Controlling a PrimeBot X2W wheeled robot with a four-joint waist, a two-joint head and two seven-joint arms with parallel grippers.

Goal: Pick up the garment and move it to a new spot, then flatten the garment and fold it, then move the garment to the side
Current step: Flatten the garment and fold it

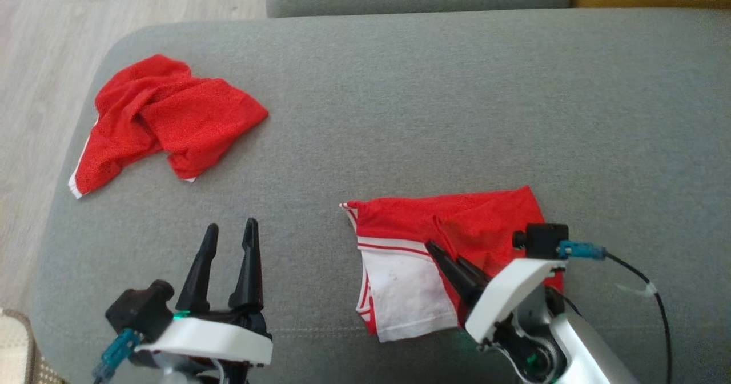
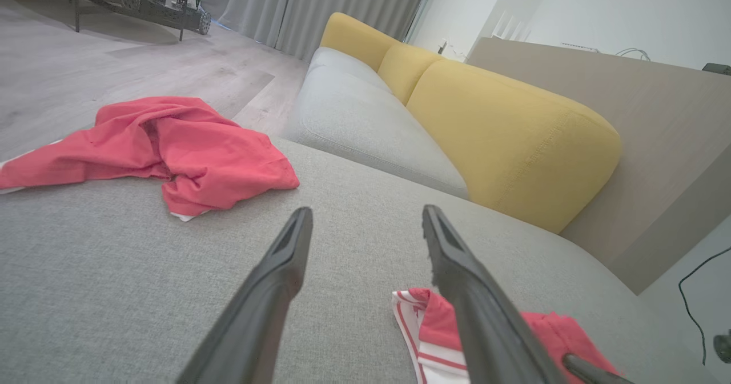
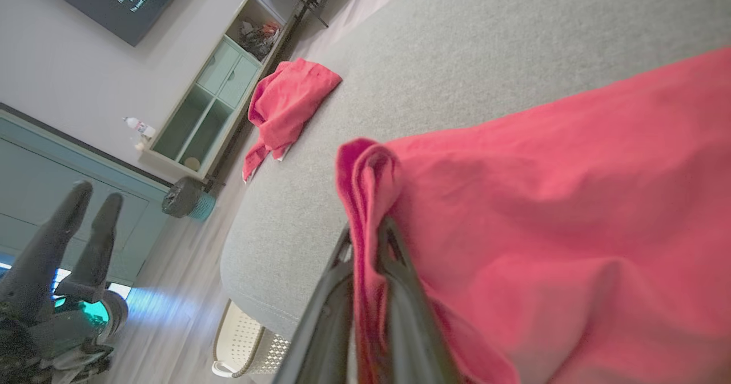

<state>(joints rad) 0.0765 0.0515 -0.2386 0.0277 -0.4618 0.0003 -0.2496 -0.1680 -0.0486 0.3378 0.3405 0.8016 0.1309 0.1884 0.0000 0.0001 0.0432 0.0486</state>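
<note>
Fingers [image 3: 408, 315] of the right gripper [image 1: 435, 250] were pictured pinched shut on a raised fold of the red garment [image 1: 457, 215]. It was spread near the front right of the grey cushion [image 1: 400, 87], with one part turned over so that a white, red-striped panel [image 1: 405, 287] was shown uppermost. The left gripper [image 1: 231, 225] was held just above the cushion to that garment's left, its two fingers [image 2: 274, 281] parted wide and nothing caught between them. A second red garment [image 1: 165, 115] was seen crumpled at the cushion's far left corner, well apart from both grippers. The first move to a fresh spot was judged to be done, or nearly so, since the held garment was laid out in open space. Flattening and folding were judged to be only part-way through, as edges were seen uneven and the cloth rumpled around the grip. The final shift to the side was judged not yet begun.
</note>
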